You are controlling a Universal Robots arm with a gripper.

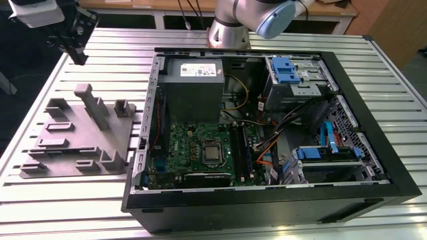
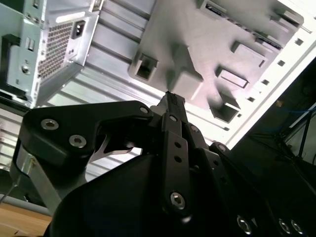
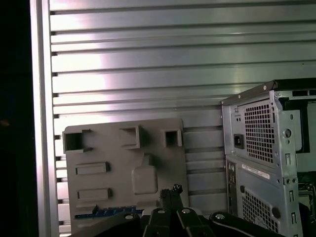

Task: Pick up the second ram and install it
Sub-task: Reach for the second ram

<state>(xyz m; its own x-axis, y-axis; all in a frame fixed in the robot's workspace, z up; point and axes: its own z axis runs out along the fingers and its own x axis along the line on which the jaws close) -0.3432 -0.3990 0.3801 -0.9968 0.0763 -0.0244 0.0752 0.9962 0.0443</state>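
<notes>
A ribbed silver aluminium table [image 1: 60, 200] carries a flat grey plastic fixture plate [image 1: 77, 135] studded with upright blocks, just beside an open black desktop computer case [image 1: 267, 202]. Inside the case sit a green motherboard [image 1: 193, 142], a grey metal power supply box [image 1: 193, 85] and blue plastic drive latches [image 1: 283, 70].

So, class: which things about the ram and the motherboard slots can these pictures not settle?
1. The second ram: in the first wrist view, a blue-edged strip on the grey fixture, one end hidden behind the gripper.
2. The motherboard slots: in the exterior view, too small and dark to tell which are filled.
</notes>
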